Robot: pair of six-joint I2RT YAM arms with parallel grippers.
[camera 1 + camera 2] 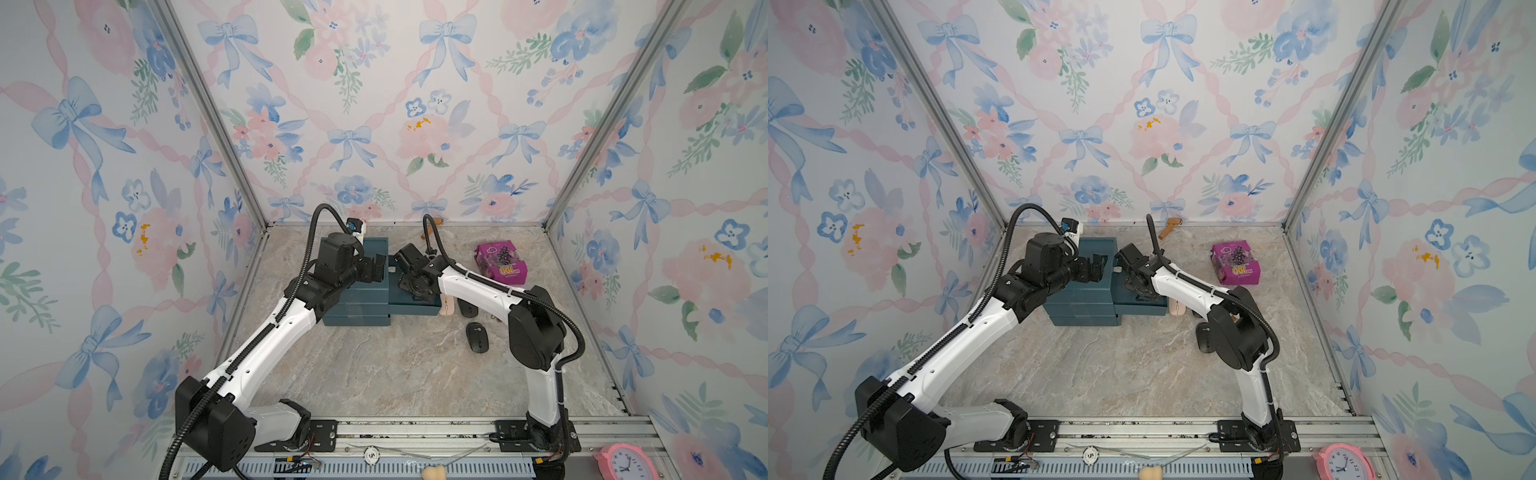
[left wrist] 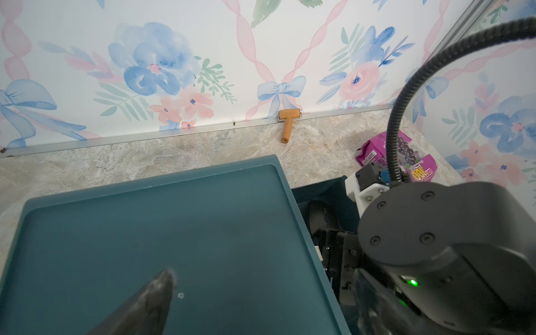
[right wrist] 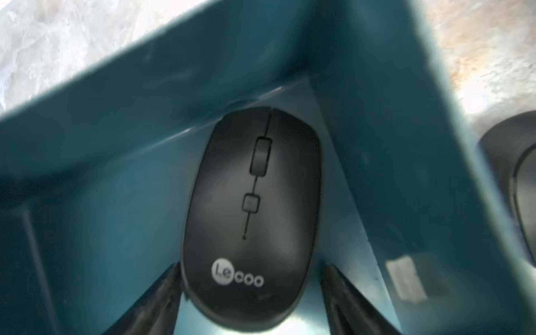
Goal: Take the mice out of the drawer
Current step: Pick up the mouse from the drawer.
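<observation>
**While one mouse sits in the drawer, three lie out on the table**

Where the right gripper [image 3: 252, 269] reaches down into the pulled-out drawer [image 3: 145, 87], its two fingers [image 3: 162, 293] stand wide apart. They flank the rear end of one black mouse [image 3: 252, 203]. That mouse lies flat on the drawer floor, nose in a corner, and is not clamped.

Four mice show in all, three black and one pink. In a top view the drawer [image 1: 411, 309] juts from the teal cabinet [image 1: 357, 307] toward 3 o'clock. Just beside its 4 o'clock corner lies the pink mouse [image 1: 448, 305]. At that one's 3 o'clock a half-hidden black mouse [image 1: 466, 308] sits partly under the right arm. The near black mouse [image 1: 476, 337] lies at 5 o'clock on the marble table [image 1: 374, 374].

The left gripper [image 1: 376, 268] hovers over the cabinet top with its jaws parted and nothing between them. Two fingers show in the wrist view.

Also on the table are one purple packet [image 1: 500, 264] at 2 o'clock and one wooden roller [image 2: 287, 124] at 12 o'clock against the back wall. One pink clock [image 1: 619, 461] sits at 5 o'clock by the front rail.
</observation>
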